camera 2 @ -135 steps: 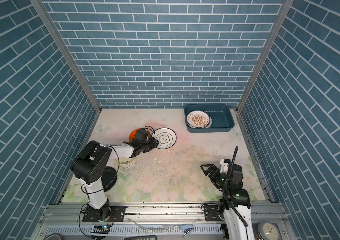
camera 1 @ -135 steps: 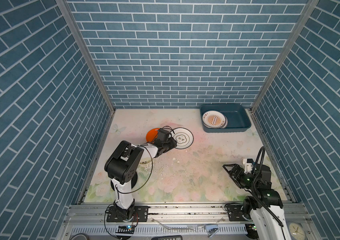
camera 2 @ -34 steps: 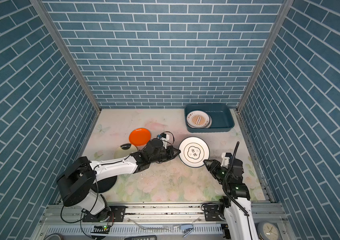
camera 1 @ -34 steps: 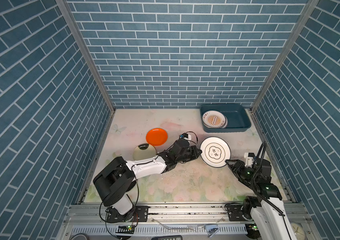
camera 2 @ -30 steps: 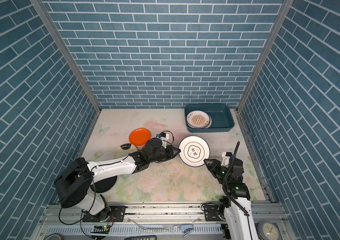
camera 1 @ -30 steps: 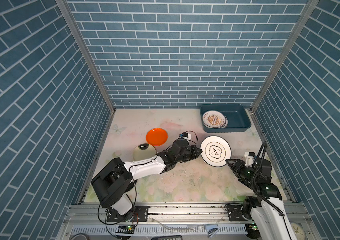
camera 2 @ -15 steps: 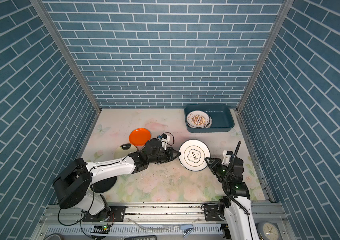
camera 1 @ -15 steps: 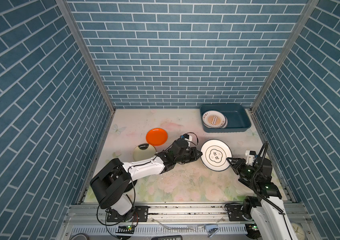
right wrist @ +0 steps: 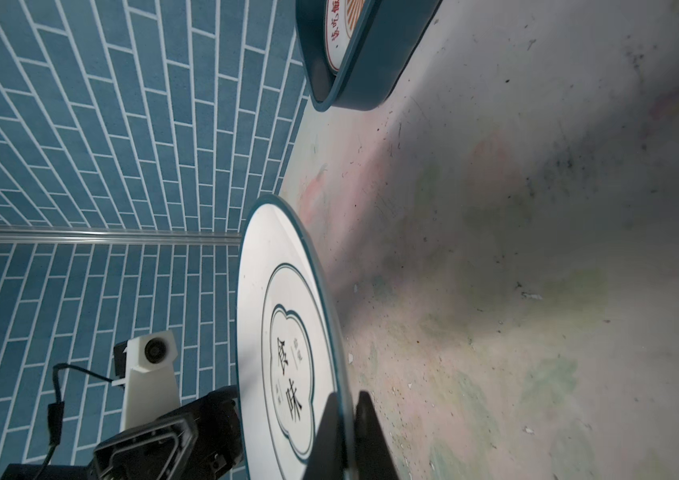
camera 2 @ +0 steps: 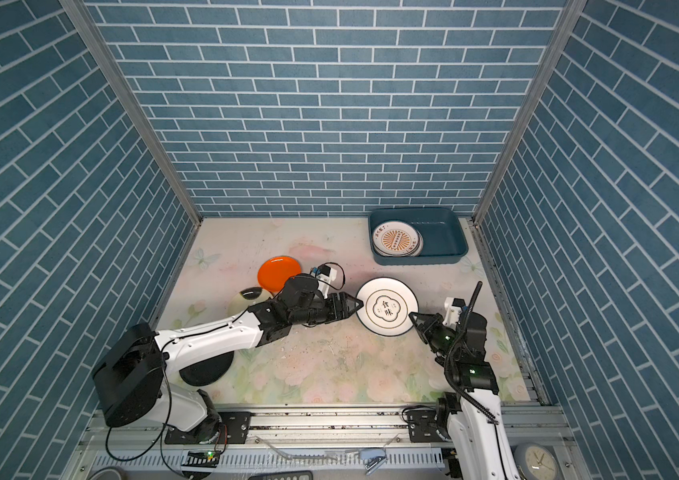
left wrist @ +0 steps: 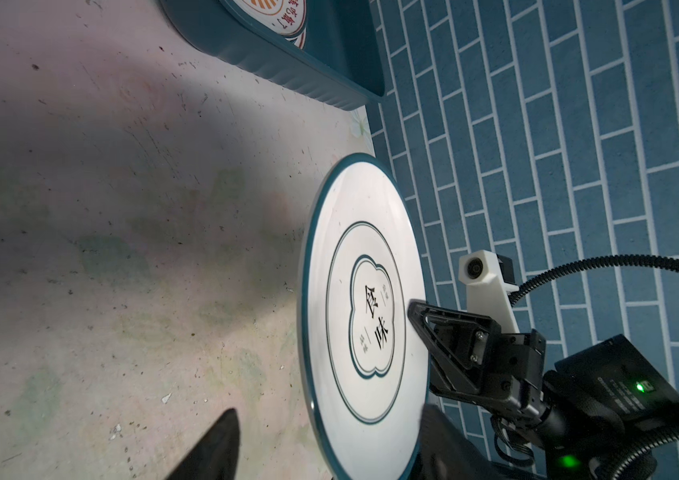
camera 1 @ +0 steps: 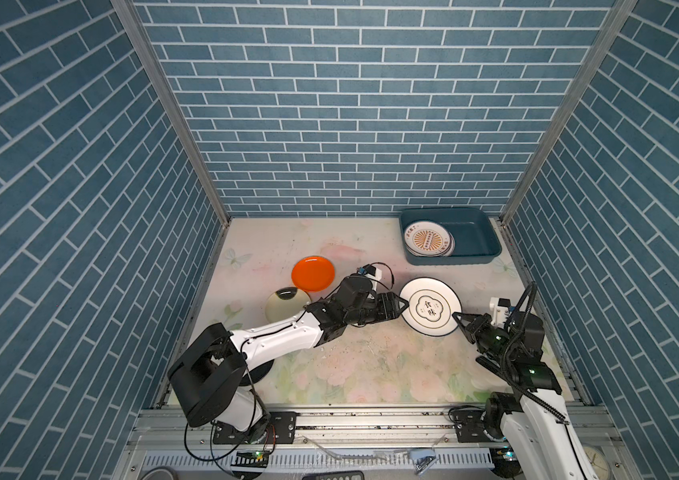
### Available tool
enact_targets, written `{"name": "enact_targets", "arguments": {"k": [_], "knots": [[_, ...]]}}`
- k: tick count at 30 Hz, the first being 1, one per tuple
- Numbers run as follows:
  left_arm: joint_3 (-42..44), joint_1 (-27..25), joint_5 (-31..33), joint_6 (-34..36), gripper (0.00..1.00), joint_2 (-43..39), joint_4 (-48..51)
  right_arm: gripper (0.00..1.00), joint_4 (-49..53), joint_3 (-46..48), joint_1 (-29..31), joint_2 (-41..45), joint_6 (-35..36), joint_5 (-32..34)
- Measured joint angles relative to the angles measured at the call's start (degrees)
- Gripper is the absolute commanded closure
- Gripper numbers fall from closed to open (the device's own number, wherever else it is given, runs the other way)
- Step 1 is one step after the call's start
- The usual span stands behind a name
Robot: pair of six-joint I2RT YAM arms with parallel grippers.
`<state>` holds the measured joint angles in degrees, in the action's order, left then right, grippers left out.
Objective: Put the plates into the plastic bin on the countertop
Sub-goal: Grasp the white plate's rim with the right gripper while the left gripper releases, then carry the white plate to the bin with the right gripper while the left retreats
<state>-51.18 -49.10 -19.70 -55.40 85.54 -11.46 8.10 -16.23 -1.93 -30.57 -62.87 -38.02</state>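
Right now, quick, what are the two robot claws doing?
Left gripper: open, at the edge of the lettered plate.
Right gripper: shut on the lettered plate's rim.

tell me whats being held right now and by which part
The right end effector pinches the white lettered plate by its rim; the left end effector is open at the opposite rim, holding nothing.

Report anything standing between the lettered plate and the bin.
Nothing visible does: only bare countertop lies between the lettered plate, gripped by the right gripper, and the bin. Stacked plates occupy one end of it.
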Motion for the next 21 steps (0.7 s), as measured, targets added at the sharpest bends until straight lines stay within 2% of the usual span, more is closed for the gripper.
{"name": "enact_targets", "arguments": {"k": [3,7,11,21], "knots": [[0.76,3.28,-0.96,2.32,0.0,-1.95,2.86,1.0,0.35,0.02,0.0,0.74,-1.6,0.11],[3.72,9.44,-0.76,5.81,0.0,-8.04,7.41,1.0,1.6,0.02,0.0,3.58,-2.45,0.81],[6.05,13.44,0.15,9.09,0.0,-13.62,11.45,1.0,2.4,0.02,0.0,4.61,-2.91,1.6],[12.11,20.2,2.8,16.55,0.0,-23.98,20.79,1.0,3.91,-2.84,0.0,-6.36,-2.14,2.23]]}}
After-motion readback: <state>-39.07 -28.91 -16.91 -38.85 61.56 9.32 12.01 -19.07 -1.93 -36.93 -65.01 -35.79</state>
